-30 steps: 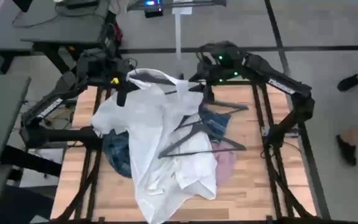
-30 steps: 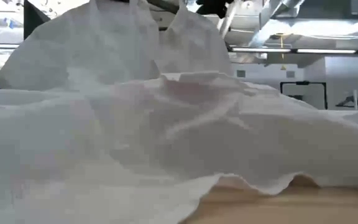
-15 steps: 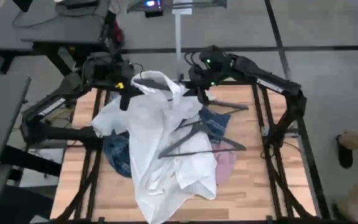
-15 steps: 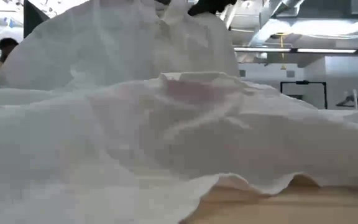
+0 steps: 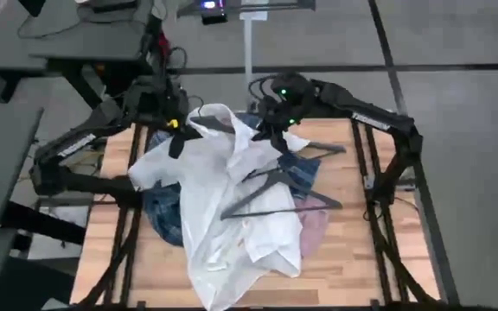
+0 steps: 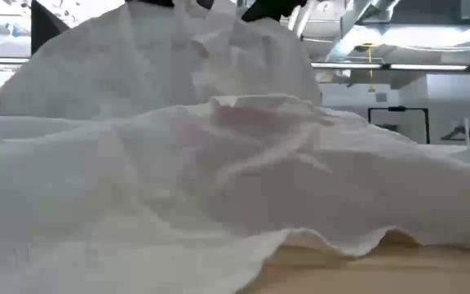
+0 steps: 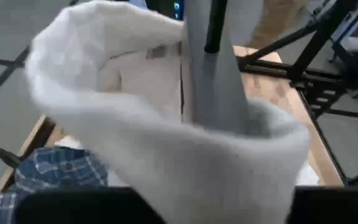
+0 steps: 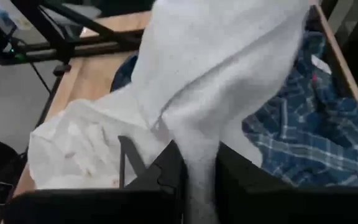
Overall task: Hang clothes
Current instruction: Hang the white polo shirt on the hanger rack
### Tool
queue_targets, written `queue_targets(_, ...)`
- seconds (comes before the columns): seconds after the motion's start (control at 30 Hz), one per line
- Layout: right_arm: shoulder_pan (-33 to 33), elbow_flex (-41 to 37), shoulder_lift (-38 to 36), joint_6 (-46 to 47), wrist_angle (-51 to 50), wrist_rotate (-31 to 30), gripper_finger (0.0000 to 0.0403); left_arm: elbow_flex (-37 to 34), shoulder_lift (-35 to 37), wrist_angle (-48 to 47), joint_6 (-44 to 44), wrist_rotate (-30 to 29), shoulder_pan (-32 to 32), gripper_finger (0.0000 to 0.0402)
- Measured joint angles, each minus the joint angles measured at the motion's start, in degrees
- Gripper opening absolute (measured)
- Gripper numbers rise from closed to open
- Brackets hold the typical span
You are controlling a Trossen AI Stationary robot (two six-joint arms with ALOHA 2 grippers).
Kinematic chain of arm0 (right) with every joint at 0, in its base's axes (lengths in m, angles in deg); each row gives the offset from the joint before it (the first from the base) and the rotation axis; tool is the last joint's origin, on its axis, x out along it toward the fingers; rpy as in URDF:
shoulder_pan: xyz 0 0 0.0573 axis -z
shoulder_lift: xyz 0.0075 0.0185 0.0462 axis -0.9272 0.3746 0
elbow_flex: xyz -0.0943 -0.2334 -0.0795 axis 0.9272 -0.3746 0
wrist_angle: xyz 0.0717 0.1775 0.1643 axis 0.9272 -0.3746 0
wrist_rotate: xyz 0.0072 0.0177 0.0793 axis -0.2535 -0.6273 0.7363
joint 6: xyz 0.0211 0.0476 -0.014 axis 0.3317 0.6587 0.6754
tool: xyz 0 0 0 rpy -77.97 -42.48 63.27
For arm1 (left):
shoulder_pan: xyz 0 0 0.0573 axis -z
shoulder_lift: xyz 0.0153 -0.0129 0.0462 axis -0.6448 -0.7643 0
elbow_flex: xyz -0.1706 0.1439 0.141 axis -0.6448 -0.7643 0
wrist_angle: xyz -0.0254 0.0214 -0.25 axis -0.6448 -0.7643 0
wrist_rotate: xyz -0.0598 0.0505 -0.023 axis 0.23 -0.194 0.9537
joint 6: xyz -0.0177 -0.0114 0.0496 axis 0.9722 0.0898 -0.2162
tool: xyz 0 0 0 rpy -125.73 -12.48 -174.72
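High view: the plain white soft button shirt (image 5: pixel 223 186) trails from the wooden table's (image 5: pixel 353 259) far edge toward its near edge, top end lifted between both arms. The left gripper (image 5: pixel 176 128) is closed, pinching white cloth, and the right gripper is closing on it. Flat dark hangers (image 5: pixel 275 194) lie nearer the right arm.

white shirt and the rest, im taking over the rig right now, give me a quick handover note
Left end effector: shut on the white shirt, at the table's far left.
Right end effector: closing on the white shirt's other side, far centre.
White shirt: top lifted between both arms, the rest draped over the pile.
Plaid shirt and pink shirt: on the table underneath.
Flat hangers: lying on the pile.
Done: white shirt gripped.
Left: nothing hung yet, all three shirts.
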Motion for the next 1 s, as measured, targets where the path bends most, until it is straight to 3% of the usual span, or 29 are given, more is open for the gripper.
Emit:
queue_targets(0.63, -0.4, -3.2, 0.1, 2.9, -3.7, 0.1, 0.0190, -0.2, -0.6, 0.6, -0.6, 0.0, 0.6, 0.0018)
queue_targets(0.8, -1.5, -5.2, 0.1, 2.7, -1.1, 0.0, 0.0191, -0.2, -0.5, 0.8, -0.6, 0.3, 0.8, 0.0018)
queue_targets(1.0, -3.2, -5.5, 2.6, 4.4, 4.2, 0.2, 0.0132, -0.2, -1.7, 0.7, 0.1, 0.3, 2.8, 0.0018)
